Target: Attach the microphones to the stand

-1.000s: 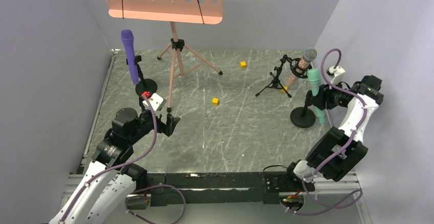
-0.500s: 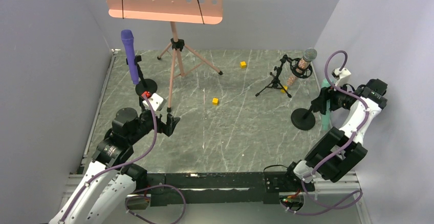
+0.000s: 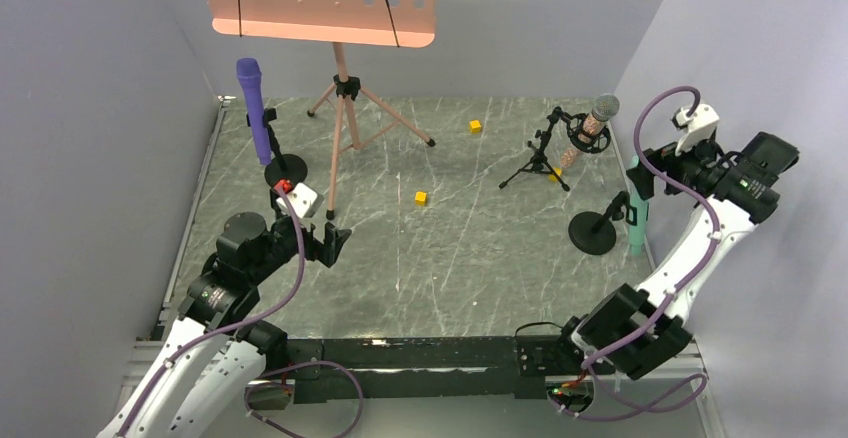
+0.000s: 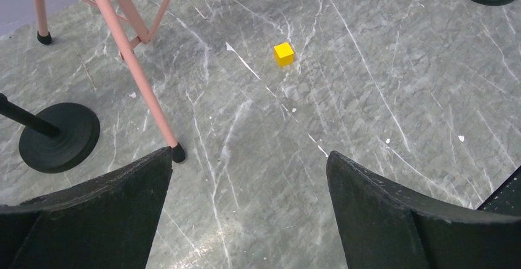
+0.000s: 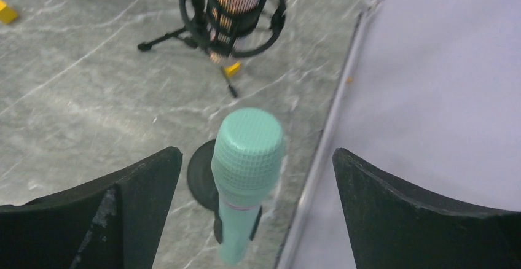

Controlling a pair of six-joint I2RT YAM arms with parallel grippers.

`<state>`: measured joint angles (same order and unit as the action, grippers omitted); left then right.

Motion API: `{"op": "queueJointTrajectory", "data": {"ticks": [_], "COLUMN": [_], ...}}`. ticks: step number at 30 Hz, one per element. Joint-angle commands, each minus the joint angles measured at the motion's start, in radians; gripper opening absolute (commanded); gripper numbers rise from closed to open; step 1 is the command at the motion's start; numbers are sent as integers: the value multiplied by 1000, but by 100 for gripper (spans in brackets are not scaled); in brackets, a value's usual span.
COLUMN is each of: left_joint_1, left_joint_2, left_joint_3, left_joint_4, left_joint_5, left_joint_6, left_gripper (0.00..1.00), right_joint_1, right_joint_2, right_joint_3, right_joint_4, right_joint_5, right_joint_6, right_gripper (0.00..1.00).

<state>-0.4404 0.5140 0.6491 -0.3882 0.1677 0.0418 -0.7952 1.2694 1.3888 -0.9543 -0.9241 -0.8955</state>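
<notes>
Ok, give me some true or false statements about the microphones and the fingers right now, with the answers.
1. The purple microphone sits on a round-base stand. True.
2. The right fingers are clamped on the teal microphone. False: they stand open either side of it, not touching.
3. The glittery microphone sits in the tripod stand's ring mount. True.
4. The left fingers hold the yellow cube. False: they are open and empty; the cube lies on the table ahead.
</notes>
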Motion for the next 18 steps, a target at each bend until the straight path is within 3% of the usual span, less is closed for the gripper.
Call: {"op": "queueJointTrajectory", "data": {"ticks": [1,4,8,9,12,15,18], "left_joint_1": [6,11,33,45,110,227,353], "left_joint_2": [-19,-31,-54,-57,-46,43,120], "left_joint_3": [6,3,-2,-3,6,30,26], "left_joint_4": [17,26,52,68,150,207,269], "left_joint_5": [5,9,41,51,123,243,340], "left_joint_6": [-1,-11,-31,-34,-130,-234,-358], "left_gripper": [99,99,99,99,99,99,99], "right_joint_1": [-6,-6,7,53,298,501,763], "right_joint_2": [-86,-124,-192,-202,-210,-152,-149], "right_joint_3": [108,104,-18,-33,17,48,-20], "right_joint_4": [113,249,577,654,487,342,305], "right_joint_5": [-43,-148,-406,-407,-239,-137,101], "right_joint_6": [128,296,736,840,722,704,615], "right_gripper": [100,100,100,100,100,100,100]}}
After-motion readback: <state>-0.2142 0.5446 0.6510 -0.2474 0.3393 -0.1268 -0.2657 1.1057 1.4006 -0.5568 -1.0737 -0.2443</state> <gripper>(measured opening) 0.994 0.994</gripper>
